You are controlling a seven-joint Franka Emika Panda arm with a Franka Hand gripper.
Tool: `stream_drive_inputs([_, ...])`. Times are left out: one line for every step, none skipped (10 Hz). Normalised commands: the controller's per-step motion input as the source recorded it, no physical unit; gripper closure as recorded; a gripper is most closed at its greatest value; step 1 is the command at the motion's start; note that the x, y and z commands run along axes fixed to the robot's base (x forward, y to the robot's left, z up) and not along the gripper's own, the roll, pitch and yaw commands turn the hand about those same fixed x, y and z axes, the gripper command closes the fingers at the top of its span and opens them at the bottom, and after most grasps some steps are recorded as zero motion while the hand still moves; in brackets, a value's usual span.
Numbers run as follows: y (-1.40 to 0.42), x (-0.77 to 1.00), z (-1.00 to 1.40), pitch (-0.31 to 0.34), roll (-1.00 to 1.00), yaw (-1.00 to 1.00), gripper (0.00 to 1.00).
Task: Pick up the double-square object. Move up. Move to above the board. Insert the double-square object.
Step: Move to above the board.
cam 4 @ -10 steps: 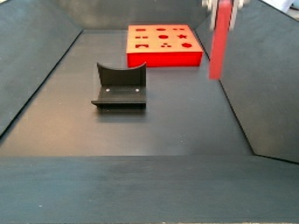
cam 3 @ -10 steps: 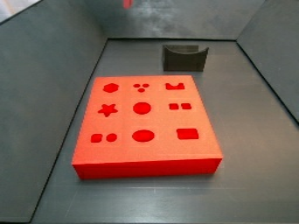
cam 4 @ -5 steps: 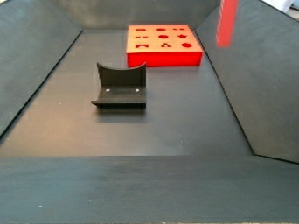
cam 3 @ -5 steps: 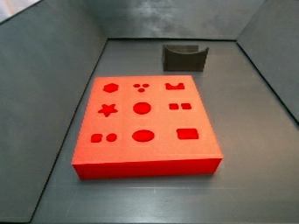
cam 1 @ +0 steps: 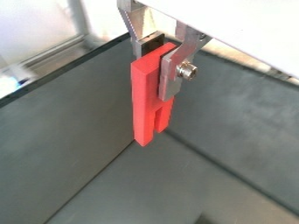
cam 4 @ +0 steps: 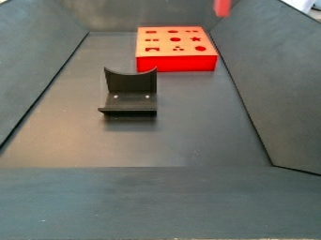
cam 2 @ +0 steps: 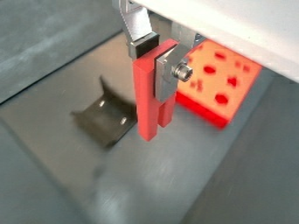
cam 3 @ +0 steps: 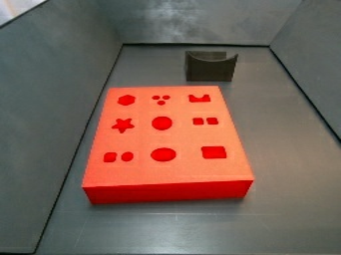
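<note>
My gripper (cam 1: 162,63) is shut on the upper part of the double-square object (cam 1: 145,105), a long salmon-red bar that hangs straight down between the silver fingers; both wrist views show this grip (cam 2: 159,63). The bar (cam 2: 149,109) hangs high above the dark floor. In a side view only its lower tip (cam 4: 223,7) shows at the top edge, and the gripper itself is out of frame there. The board (cam 3: 170,190), a bright-red slab with shaped cut-outs, lies flat on the floor, and it also shows beyond the bar (cam 2: 218,87) and far back (cam 4: 175,63).
The fixture (cam 3: 209,66), a dark L-shaped bracket, stands on the floor apart from the board, also seen below the bar (cam 2: 105,118) and in mid-floor (cam 4: 128,92). Sloping dark walls enclose the floor on all sides.
The bar has risen steadily in the gripper. A second ago most of its length hung in the side view; now only its tip remains at the top edge.
</note>
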Motion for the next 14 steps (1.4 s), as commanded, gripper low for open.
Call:
stream_drive_inputs([-1.00, 0.13, 0.09, -0.024, -0.06, 0.17, 1.00])
stream_drive_inputs([-1.00, 0.13, 0.10, -0.007, -0.02, 0.07, 1.00])
stream_drive_inputs([-1.00, 0.13, 0.10, 0.000, -0.02, 0.04, 1.00])
stream_drive_inputs([-1.00, 0.13, 0.10, 0.018, 0.00, 0.02, 1.00])
stream_drive_inputs([-1.00, 0.14, 0.11, 0.027, -0.01, 0.02, 1.00])
stream_drive_inputs([-1.00, 0.14, 0.11, 0.044, -0.01, 0.02, 1.00])
stream_drive_inputs([-1.00, 0.15, 0.11, 0.067, 0.00, 0.01, 1.00])
stream_drive_inputs([-1.00, 0.16, 0.11, 0.085, 0.00, 0.01, 1.00])
stream_drive_inputs([-1.00, 0.17, 0.11, 0.107, -0.02, 0.01, 1.00])
stream_drive_inputs([-1.00, 0.18, 0.12, 0.127, 0.00, 0.01, 1.00])
stream_drive_inputs([-1.00, 0.20, 0.12, 0.142, 0.01, 0.01, 1.00])
stream_drive_inputs([-1.00, 0.22, 0.13, 0.146, 0.00, 0.00, 1.00])
stream_drive_inputs([-0.81, 0.21, 0.11, 0.148, 0.01, 0.01, 1.00])
stream_drive_inputs([-0.51, 0.17, 0.08, 0.143, 0.02, 0.01, 1.00])
